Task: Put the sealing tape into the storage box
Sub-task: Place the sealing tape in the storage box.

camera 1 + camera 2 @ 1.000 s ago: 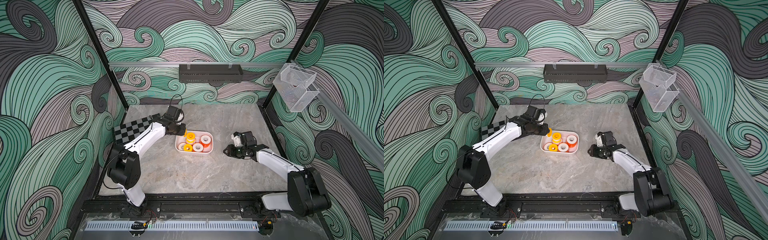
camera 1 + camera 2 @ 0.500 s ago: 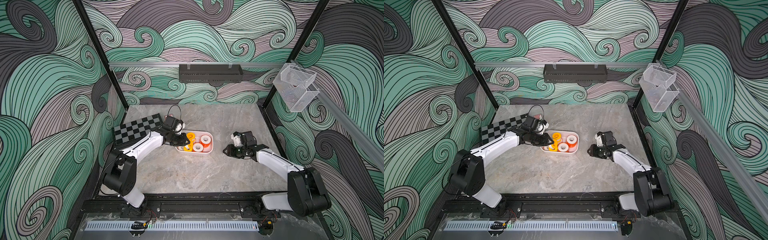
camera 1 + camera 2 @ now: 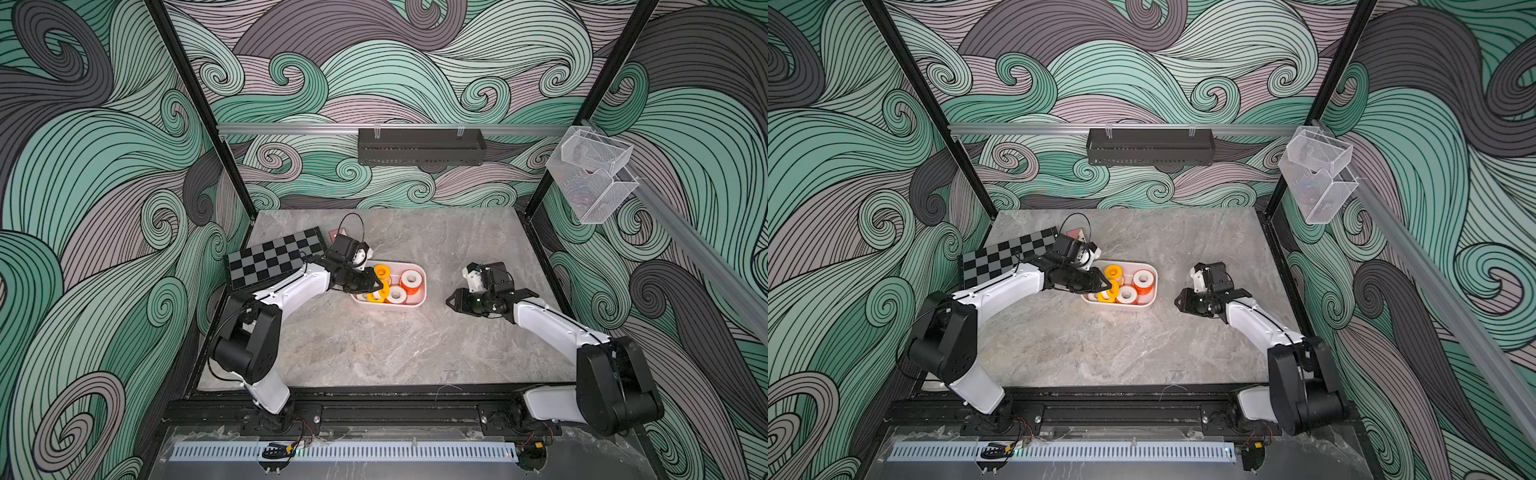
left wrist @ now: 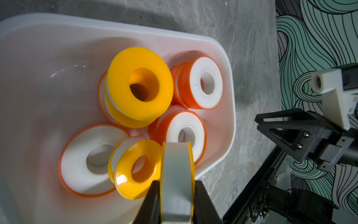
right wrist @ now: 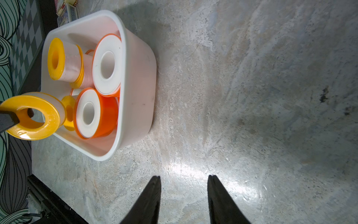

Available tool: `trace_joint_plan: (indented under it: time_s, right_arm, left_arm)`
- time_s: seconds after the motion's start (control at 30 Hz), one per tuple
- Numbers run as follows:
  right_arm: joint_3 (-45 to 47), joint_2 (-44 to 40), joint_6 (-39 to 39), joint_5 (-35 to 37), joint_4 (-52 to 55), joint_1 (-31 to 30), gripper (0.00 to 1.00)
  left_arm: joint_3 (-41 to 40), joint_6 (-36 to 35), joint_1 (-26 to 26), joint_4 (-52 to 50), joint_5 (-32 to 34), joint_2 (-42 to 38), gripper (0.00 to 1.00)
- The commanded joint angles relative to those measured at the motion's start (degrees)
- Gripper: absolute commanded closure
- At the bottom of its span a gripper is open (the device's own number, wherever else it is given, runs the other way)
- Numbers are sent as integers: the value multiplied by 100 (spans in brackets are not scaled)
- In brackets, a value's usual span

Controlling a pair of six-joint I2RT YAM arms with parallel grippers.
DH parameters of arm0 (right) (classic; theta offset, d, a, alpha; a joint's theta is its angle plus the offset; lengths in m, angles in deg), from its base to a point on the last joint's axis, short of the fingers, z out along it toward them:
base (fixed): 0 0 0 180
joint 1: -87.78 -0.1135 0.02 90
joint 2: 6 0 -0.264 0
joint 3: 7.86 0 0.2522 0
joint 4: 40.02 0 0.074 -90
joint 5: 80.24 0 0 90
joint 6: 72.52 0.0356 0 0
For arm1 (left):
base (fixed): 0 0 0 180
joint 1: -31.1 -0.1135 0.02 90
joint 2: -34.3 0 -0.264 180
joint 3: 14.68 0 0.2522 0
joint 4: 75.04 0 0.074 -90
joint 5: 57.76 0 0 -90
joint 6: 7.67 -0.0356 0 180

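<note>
In left pincer (image 4: 177, 183): yellow roll (image 4: 177, 164)

A: The storage box (image 4: 116, 31) looks like smooth, milky plastic, faintly glossy.
B: Inside it, the sealing tape (image 4: 139, 110) has shiny yellow plastic flanges. Beside the box, the tabletop (image 5: 251, 97) looks like mottled grey stone, softly sheened.

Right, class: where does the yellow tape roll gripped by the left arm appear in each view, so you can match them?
In a top view: yellow roll at the left end of the storage box, mid-frame.
In a top view: yellow roll, same spot.
Left wrist: yellow roll bottom centre, edge-on between jaws.
Right wrist: yellow roll at left edge, face-on.
Shared landmark: the white storage box.
</note>
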Motion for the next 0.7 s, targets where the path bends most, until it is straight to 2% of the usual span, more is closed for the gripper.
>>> trace_joint_plan:
  time_s: [0.0, 0.2, 0.4, 0.67]
  right_arm:
    - [28, -119, -3, -47, 12, -41, 56]
    - [36, -138, -12, -21, 8, -33, 56]
    - [36, -138, -10, -23, 8, -36, 56]
    - [45, -140, -10, -38, 10, -39, 56]
  left_arm:
    - [-41, -18, -65, 180, -119, 125, 76]
    - [48, -85, -117, 115, -137, 274, 75]
    - [36, -74, -131, 105, -189, 238, 67]
    - [-39, -139, -174, -31, 71, 126, 63]
